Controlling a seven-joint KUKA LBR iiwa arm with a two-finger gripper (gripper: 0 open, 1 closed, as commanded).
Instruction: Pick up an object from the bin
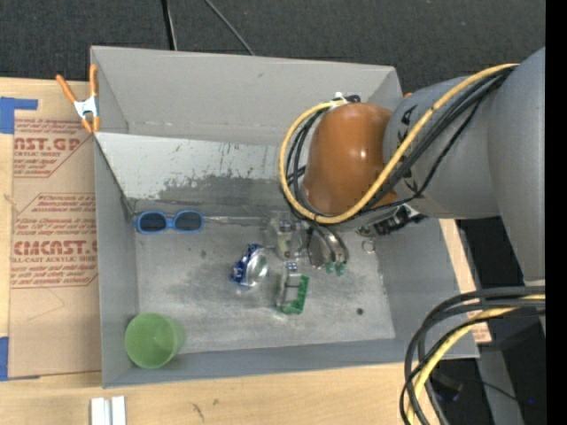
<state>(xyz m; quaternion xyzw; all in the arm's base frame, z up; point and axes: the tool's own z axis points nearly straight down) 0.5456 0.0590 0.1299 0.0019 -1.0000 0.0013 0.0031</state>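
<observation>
Green-and-white packet [293, 296] mid-bin, fingers [310, 255] apart just above it, crumpled blue-silver wrapper [249, 267] beside

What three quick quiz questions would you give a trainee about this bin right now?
1. True or false: the round green plastic cup stands in the grey metal bin, at the view's lower-left corner.
2. Which lies at the foot of the back wall? A the cup; B the blue plastic sunglasses; C a red ball.
3. What colour is the small flat thing just below the gripper in the view?
Key: 1 true; 2 B; 3 green.
</observation>
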